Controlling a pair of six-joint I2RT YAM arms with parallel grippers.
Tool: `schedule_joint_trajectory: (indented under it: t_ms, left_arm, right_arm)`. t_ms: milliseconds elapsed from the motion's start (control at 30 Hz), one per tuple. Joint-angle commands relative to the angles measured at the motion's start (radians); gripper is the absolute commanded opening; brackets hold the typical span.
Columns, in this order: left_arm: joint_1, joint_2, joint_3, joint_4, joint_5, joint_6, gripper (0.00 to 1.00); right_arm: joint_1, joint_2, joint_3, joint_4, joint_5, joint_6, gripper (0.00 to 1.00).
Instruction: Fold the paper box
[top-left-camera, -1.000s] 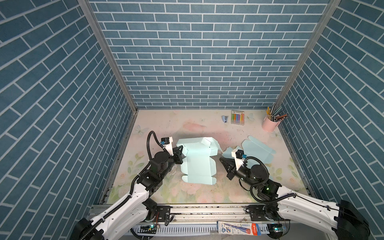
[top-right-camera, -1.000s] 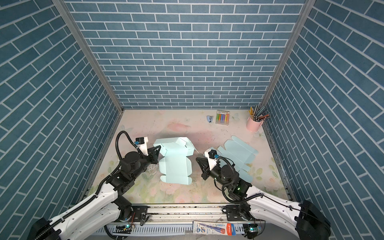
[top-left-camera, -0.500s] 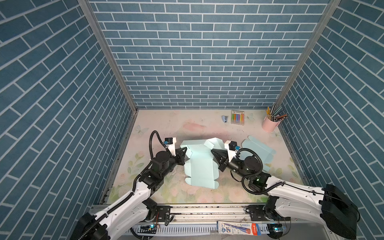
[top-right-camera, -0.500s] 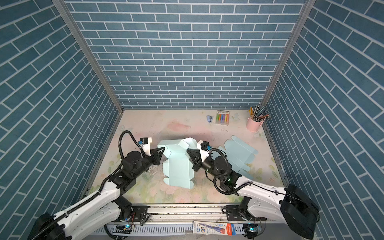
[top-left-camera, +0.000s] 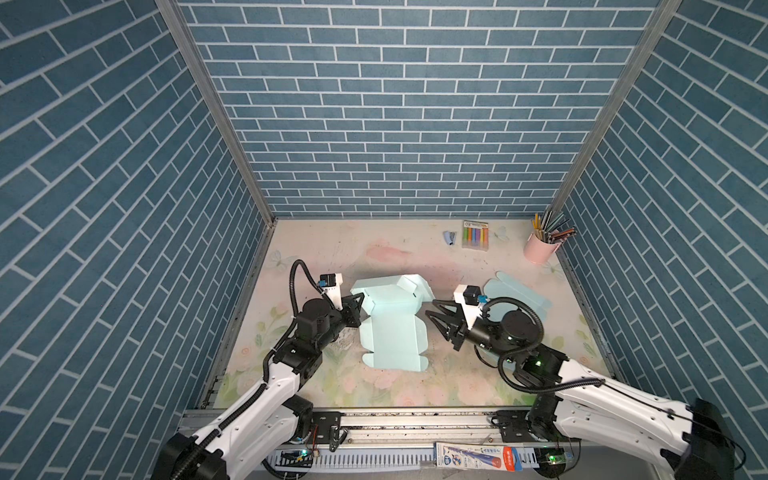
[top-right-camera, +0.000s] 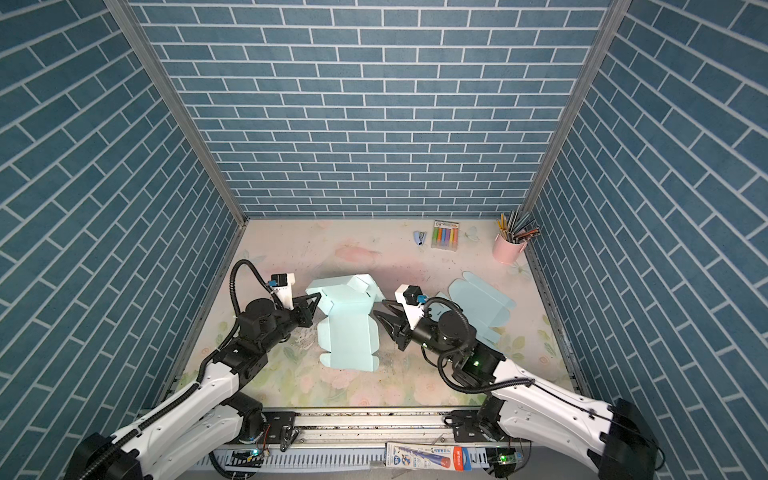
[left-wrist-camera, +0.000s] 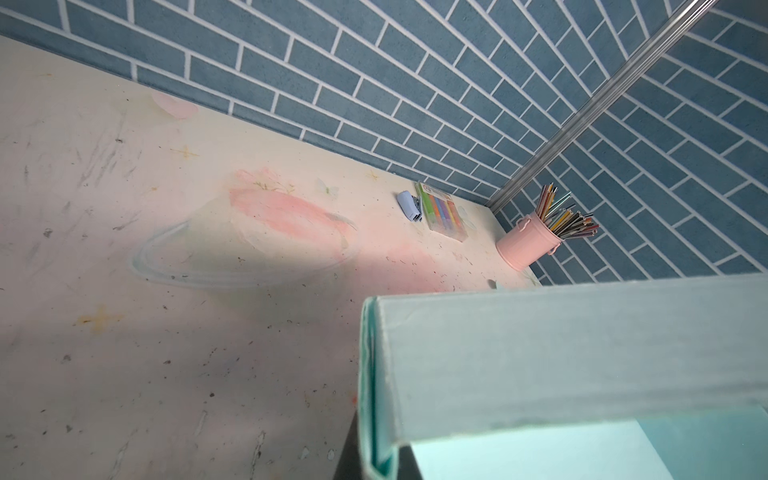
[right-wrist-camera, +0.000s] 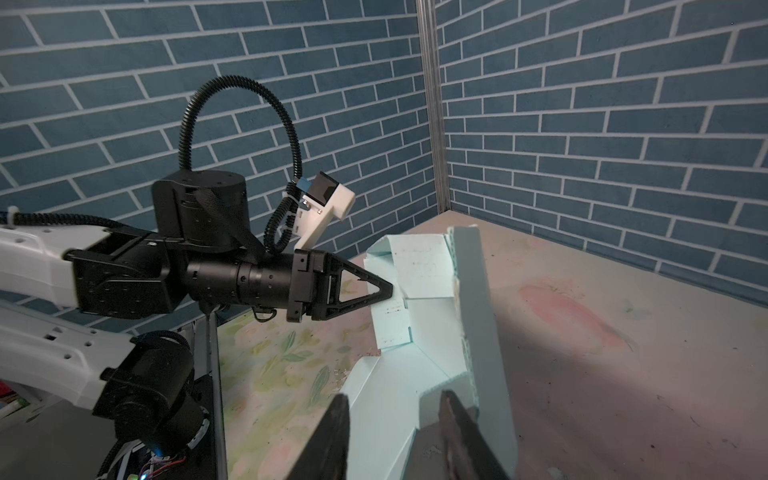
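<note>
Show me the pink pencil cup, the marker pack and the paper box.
pink pencil cup (top-left-camera: 538, 251): in a top view, on its outer wall.
marker pack (top-left-camera: 475, 235): in a top view, on its middle.
paper box (top-left-camera: 392, 332): in a top view, on its flat panel.

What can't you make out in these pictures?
- Left claw: tips hidden behind the box wall, left wrist view.
- Spare sheet: partly covered by the right arm, both top views.
- Marker pack: print too small, top views.
</note>
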Motion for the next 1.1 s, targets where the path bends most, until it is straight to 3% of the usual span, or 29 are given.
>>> schedule_joint_trajectory:
  t_ms: [0,100,200,533,667,1067]
  left_arm:
    - [0.013,0.0,0.034,-0.02,0.08,0.033,0.0]
    - [0.013,-0.005,0.05,-0.039,0.101,0.046,0.0]
    - [0.014,0.002,0.064,-0.065,0.107,0.063,0.0]
    - [0.004,0.096,0.076,-0.042,0.183,0.054,0.0]
    - [-0.015,0.12,0.082,-0.046,0.179,0.066,0.0]
    - [-0.058,0.145,0.089,-0.045,0.169,0.079,0.0]
  right_arm:
    - [-0.059,-0.115,0.015,-0.207,0.1,-0.013,0.42]
    - [-0.248,-0.189,-0.011,-0.222,-0.054,0.062,0.42]
    - [-0.368,-0.196,-0.048,-0.142,-0.224,0.119,0.45]
    - [-0.368,0.056,-0.007,-0.048,-0.594,0.012,0.44]
    - [-0.32,0.084,-0.013,-0.021,-0.603,-0.029,0.48]
    - [-0.269,0.251,0.057,-0.01,-0.565,-0.073,0.47]
